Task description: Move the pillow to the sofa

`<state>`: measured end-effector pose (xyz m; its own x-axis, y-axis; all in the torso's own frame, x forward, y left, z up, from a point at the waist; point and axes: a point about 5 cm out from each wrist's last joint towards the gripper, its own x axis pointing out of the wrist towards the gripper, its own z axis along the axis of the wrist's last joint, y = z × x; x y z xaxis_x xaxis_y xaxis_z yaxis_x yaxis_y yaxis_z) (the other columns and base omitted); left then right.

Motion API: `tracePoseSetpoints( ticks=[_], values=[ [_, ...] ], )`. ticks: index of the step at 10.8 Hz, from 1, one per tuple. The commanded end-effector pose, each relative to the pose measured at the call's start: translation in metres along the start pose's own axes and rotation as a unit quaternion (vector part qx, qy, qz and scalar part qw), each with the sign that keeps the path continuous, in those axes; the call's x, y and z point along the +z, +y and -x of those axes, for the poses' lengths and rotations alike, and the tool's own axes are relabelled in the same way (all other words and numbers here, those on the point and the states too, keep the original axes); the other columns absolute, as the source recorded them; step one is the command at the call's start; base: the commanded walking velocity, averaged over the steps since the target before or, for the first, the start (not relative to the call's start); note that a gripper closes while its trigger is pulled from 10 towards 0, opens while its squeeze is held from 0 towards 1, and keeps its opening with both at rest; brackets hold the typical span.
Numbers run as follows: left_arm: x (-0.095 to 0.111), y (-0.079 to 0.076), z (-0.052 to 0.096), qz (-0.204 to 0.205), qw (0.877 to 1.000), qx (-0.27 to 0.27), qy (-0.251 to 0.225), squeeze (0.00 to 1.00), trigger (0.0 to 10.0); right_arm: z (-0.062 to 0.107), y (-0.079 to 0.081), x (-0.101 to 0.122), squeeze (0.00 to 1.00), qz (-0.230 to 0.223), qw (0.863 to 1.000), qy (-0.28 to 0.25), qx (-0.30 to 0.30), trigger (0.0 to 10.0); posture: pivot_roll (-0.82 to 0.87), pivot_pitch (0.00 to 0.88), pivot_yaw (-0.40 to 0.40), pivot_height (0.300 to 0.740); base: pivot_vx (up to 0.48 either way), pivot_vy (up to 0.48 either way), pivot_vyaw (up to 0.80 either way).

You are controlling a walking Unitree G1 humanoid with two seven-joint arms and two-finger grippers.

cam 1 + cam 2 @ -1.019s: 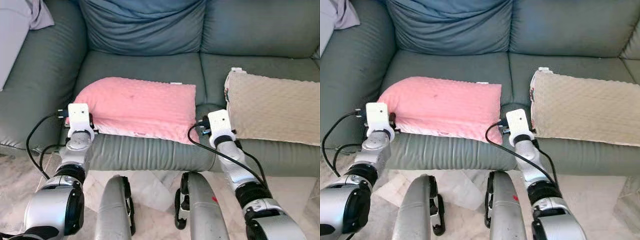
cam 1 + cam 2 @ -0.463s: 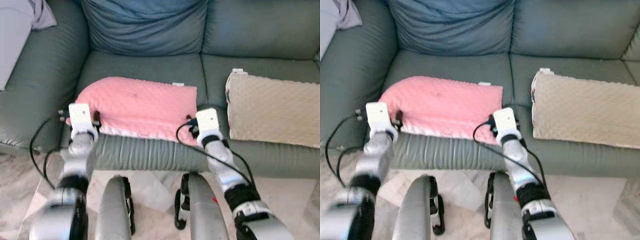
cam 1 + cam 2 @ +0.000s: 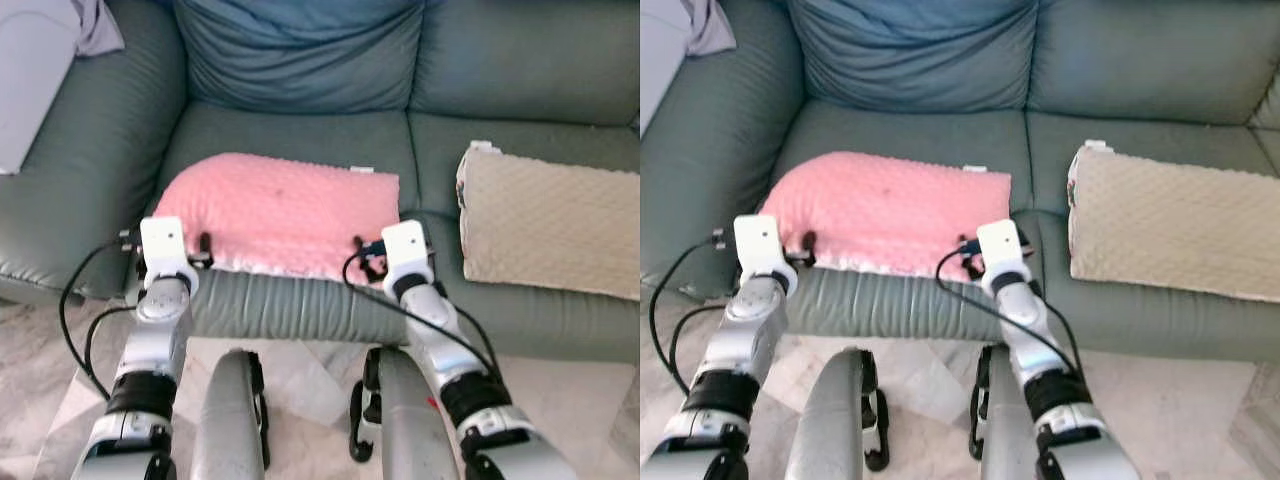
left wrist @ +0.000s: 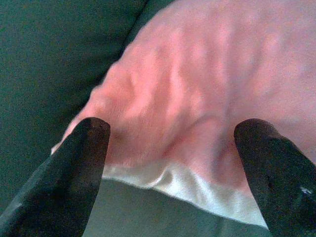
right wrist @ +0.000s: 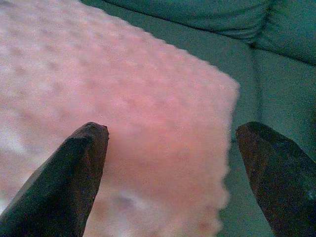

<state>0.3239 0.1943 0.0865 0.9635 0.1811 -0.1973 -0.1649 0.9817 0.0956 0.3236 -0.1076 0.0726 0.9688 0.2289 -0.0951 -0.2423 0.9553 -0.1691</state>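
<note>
Both pincers spread wide: left pincer and right pincer at the pink pillow's near corners on the sofa seat edge.

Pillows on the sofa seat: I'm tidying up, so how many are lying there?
2. A pink pillow lies on the left seat cushion, at its front edge by both grippers; a beige pillow lies on the right seat cushion. Others may sit outside the frame.
</note>
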Motion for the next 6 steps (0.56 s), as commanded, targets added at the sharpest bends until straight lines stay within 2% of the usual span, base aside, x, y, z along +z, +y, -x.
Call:
tracePoseSetpoints(
  ticks=[1,2,3,4,5,6],
  values=[
    [0.009,-0.001,0.003,-0.035,0.999,-0.015,-0.027,1.00,10.0,0.004,0.007,-0.003,1.00,-0.015,1.000,0.000,0.022,10.0,0.03,0.216,0.005,0.636,0.000,0.000,0.00],
    [0.020,-0.003,0.005,-0.048,0.997,-0.024,-0.051,1.00,10.0,0.004,0.011,-0.004,1.00,-0.025,0.999,0.002,0.038,10.0,0.03,0.216,0.005,0.636,0.000,0.000,0.00],
    [0.039,-0.006,0.008,-0.057,0.994,-0.037,-0.088,1.00,10.0,0.004,0.016,-0.004,1.00,-0.037,0.997,0.004,0.064,10.0,0.04,0.214,0.004,0.636,0.000,0.000,0.00],
    [0.049,-0.008,0.011,-0.056,0.992,-0.042,-0.104,1.00,10.0,0.004,0.017,-0.005,1.00,-0.038,0.997,0.006,0.070,10.0,0.04,0.213,0.003,0.636,0.000,0.000,0.00],
    [0.061,-0.006,0.014,-0.049,0.990,-0.038,-0.124,1.00,10.0,0.004,0.018,-0.005,1.00,-0.039,0.996,0.007,0.074,10.0,0.04,0.212,-0.001,0.636,0.000,0.000,0.00],
    [0.067,0.001,0.015,-0.056,0.988,-0.027,-0.143,1.00,10.0,0.004,0.026,-0.002,1.00,-0.056,0.993,0.002,0.105,10.0,0.04,0.214,-0.001,0.636,0.000,0.000,0.00]
  ],
)
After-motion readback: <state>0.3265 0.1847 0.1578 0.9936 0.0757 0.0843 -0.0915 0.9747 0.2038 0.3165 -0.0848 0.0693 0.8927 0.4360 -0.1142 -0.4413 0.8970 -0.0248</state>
